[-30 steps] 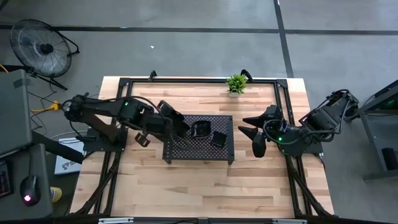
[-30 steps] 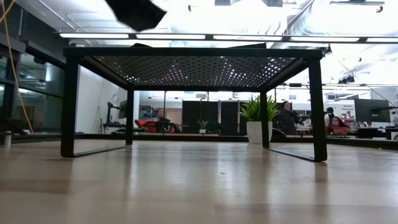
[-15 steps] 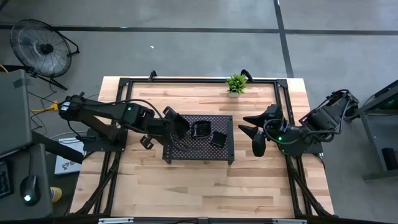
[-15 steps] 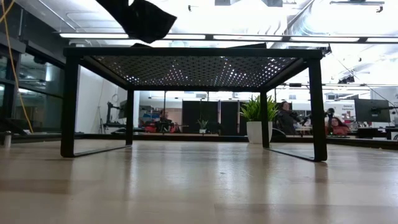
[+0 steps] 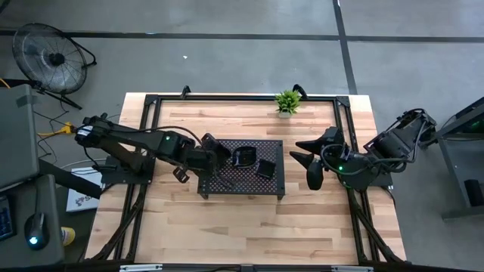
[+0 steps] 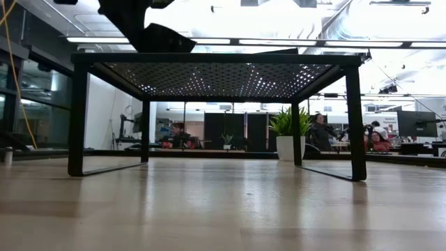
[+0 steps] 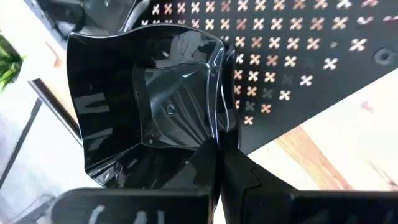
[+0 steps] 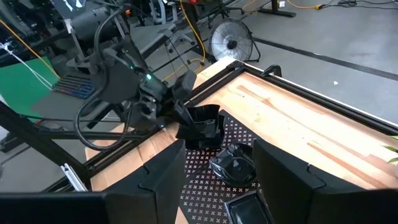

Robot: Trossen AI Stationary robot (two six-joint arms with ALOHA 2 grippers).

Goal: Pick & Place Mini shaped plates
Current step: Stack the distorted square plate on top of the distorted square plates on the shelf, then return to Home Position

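A glossy black wavy-rimmed square plate (image 7: 152, 102) is pinched at its rim and held tilted above the left end of the perforated tray (image 5: 242, 185); in the right wrist view it shows as a folded-looking dark dish (image 8: 200, 124) over the tray's edge. Two more small black plates lie on the tray top: a rounded, wavy-rimmed one (image 5: 243, 156) near the middle and a square one (image 5: 265, 168) just beside it, toward the right end.
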